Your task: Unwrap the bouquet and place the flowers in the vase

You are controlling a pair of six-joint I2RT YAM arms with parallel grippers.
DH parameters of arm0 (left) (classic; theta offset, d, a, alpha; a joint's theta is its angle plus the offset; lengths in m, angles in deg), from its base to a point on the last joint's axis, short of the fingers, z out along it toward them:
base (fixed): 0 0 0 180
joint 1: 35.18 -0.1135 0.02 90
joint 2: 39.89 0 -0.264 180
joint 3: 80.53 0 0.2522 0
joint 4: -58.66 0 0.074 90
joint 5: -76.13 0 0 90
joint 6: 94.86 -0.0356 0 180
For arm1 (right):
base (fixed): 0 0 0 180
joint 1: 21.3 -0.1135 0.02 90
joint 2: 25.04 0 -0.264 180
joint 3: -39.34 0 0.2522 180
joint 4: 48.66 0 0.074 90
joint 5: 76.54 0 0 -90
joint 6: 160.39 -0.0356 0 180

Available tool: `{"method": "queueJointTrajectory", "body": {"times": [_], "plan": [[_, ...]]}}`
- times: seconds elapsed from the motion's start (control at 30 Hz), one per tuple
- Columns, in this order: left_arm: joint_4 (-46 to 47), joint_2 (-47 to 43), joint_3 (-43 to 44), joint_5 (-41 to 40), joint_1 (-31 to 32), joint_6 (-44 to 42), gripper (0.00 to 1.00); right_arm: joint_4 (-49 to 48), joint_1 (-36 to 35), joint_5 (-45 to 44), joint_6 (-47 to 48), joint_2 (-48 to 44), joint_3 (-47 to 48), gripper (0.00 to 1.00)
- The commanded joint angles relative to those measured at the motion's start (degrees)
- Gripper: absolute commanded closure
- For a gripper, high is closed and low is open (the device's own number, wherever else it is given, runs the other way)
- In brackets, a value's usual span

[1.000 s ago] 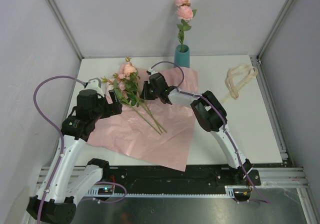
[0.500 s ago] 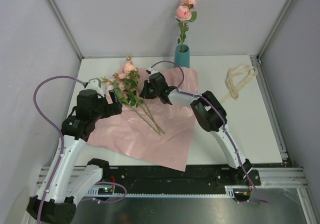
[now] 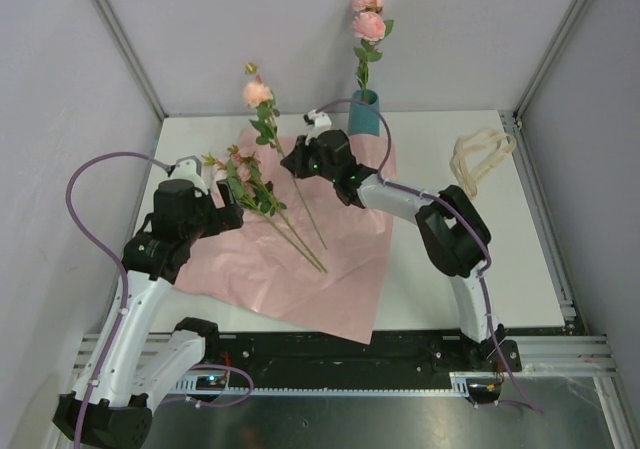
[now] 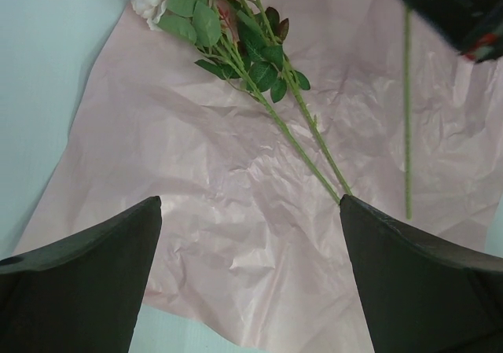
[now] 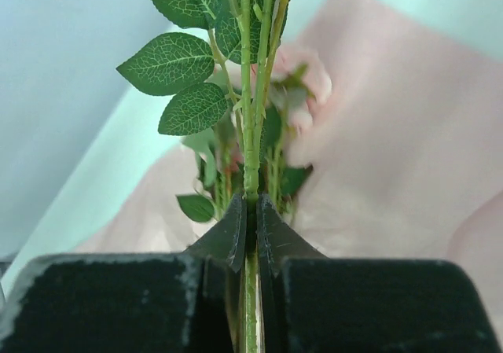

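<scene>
A single pale pink artificial rose on a long thin green stem (image 3: pixel 258 92) hangs tilted above the crinkled lilac-pink paper sheet (image 3: pixel 300 279). The right gripper (image 5: pixel 251 211) pinches it partway up the stem, jaws clamped tight. The tall narrow teal vase (image 3: pixel 363 115) stands just beyond, at the back of the white table (image 3: pixel 500 249), with one rose (image 3: pixel 368 24) already in it. The remaining roses (image 3: pixel 245 179) lie on the paper near the left gripper (image 4: pixel 250 204), which is spread wide and holds nothing.

The main risk is the long tail of stem below the grip. If it is not raised clear, it may strike the vase rim or wall and tip the slim vase. The mouth is narrow and partly taken, so the tip could miss or jostle the standing rose. The thin stem may also swivel in the pinch under its bloom's weight, spoiling the aim.
</scene>
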Motion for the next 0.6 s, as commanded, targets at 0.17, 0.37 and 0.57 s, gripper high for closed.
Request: {"method": "queueJointTrajectory", "body": {"times": [0.17,0.37,0.57], "plan": [[1.4,-1.5,-0.3,-3.2,0.0,-0.4,0.00,-22.9,3.0,2.2,10.7,-14.5,-6.0,1.00],[1.4,-1.3,-0.5,-4.5,0.0,-0.6,0.00,-41.5,8.5,9.6,15.7,-18.6,-12.1,1.00],[1.3,-0.8,-0.3,-4.7,-0.1,-1.0,0.00,-58.4,16.0,15.3,15.4,-16.7,-10.8,1.00]]}}
